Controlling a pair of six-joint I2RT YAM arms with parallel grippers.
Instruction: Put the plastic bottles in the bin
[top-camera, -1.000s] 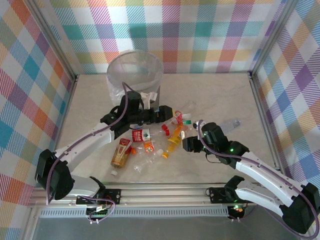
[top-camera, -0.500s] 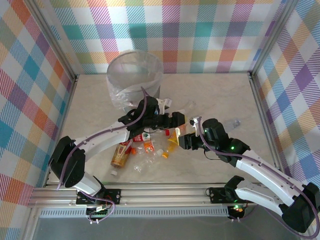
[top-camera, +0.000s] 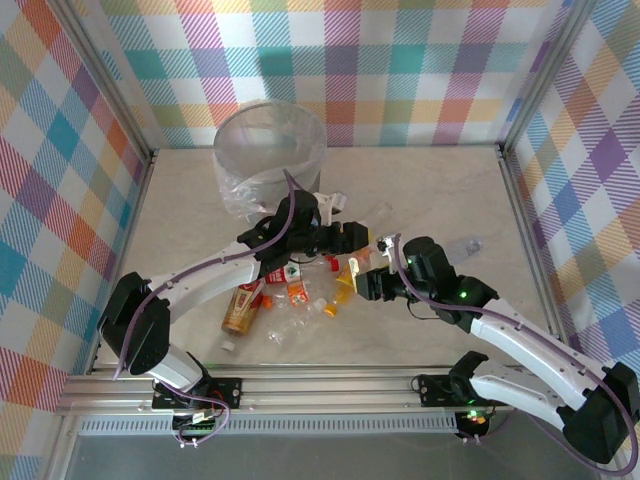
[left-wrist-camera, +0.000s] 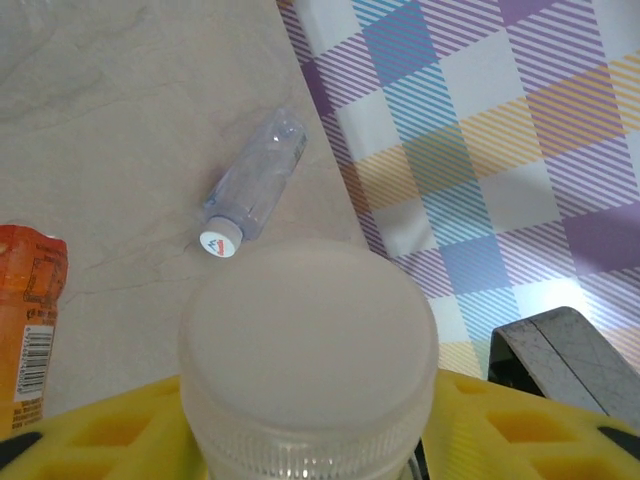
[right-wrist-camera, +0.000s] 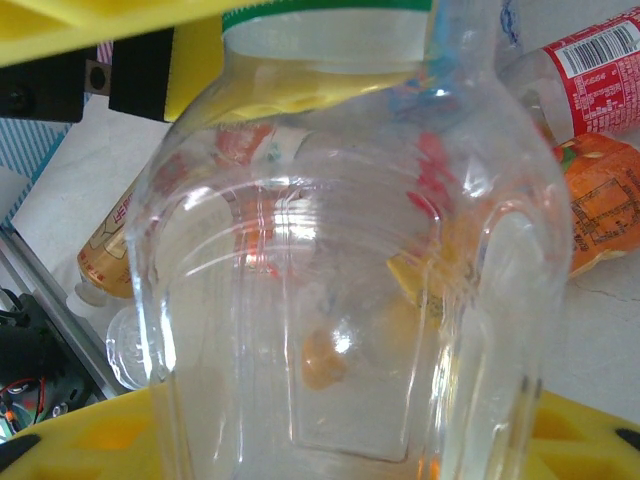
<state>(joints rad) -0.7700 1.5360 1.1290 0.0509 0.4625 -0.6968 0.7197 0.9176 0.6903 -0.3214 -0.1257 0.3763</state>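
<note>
A clear plastic bottle with a white cap hangs above the table between both grippers. My right gripper is shut on its base end. My left gripper has its yellow fingers closing on the neck just under the cap. More plastic bottles lie in a heap below: a red-labelled one, an orange one, a brown one and a clear one. The bin stands at the back left, with a clear bag liner.
Another clear bottle lies alone to the right, near the checked side wall. The brown bottle's white cap rests by the front rail. Checked walls close in the table on three sides.
My left arm swung right from beside the bin to the bottle in my right gripper, and its jaws began to close round the neck. My right gripper shifted slightly left with the bottle.
</note>
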